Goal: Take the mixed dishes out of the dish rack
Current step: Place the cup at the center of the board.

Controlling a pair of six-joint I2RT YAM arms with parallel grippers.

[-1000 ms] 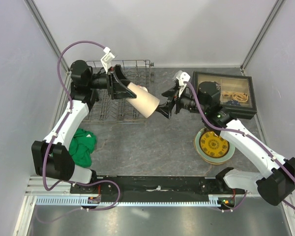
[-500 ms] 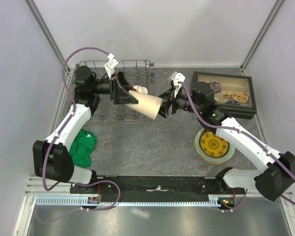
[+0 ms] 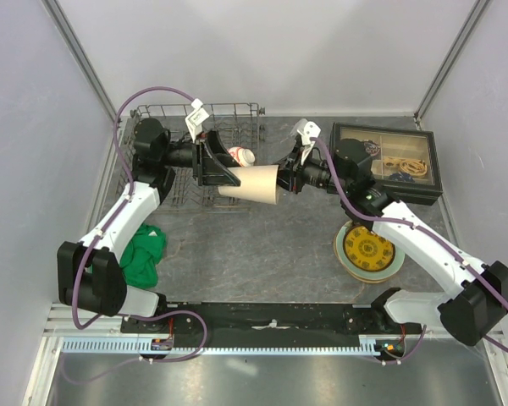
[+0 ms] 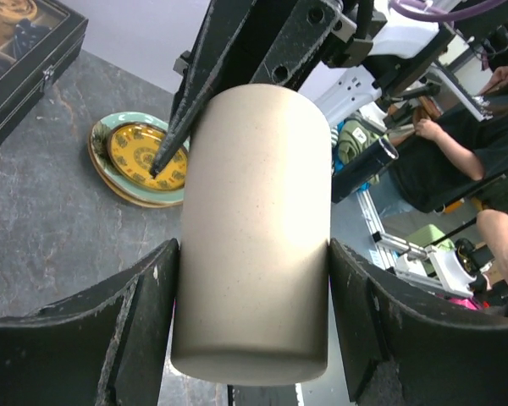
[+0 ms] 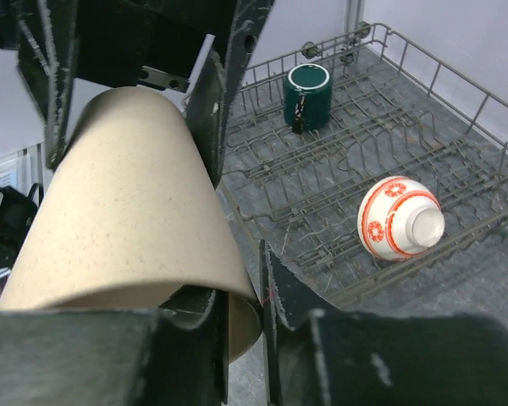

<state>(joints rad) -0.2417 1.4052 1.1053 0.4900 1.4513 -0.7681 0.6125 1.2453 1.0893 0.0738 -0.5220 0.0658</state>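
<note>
The grey stone-look bench [image 3: 262, 245] carries everything. At its far left stands the wire dish rack [image 3: 237, 108], with the left arm reaching across it. At the far right sits a dark-framed box [image 3: 381, 127] of trinkets.

Near the right side of the bench lies a pale green plate [image 3: 342, 258], and a yellow-gold patterned dish [image 3: 368, 249] rests on it. A green cloth [image 3: 144, 249] is bunched at the near left, just beside the left arm.

The beige cup [image 3: 252, 183] is off the bench, held lying on its side in the air just right of the rack, between the two arms. The left pincer [image 3: 222, 173] is spread wide around the cup's body, a finger pressed on each side near its closed base. The right pincer [image 3: 281, 182] has narrowed onto the cup's open rim, one finger inside and one outside the wall.

In the rack, a dark green mug [image 5: 307, 93] sits toward the left side. A small red-and-white bowl [image 5: 398, 220] lies tipped on the wires near the rack's right end.
</note>
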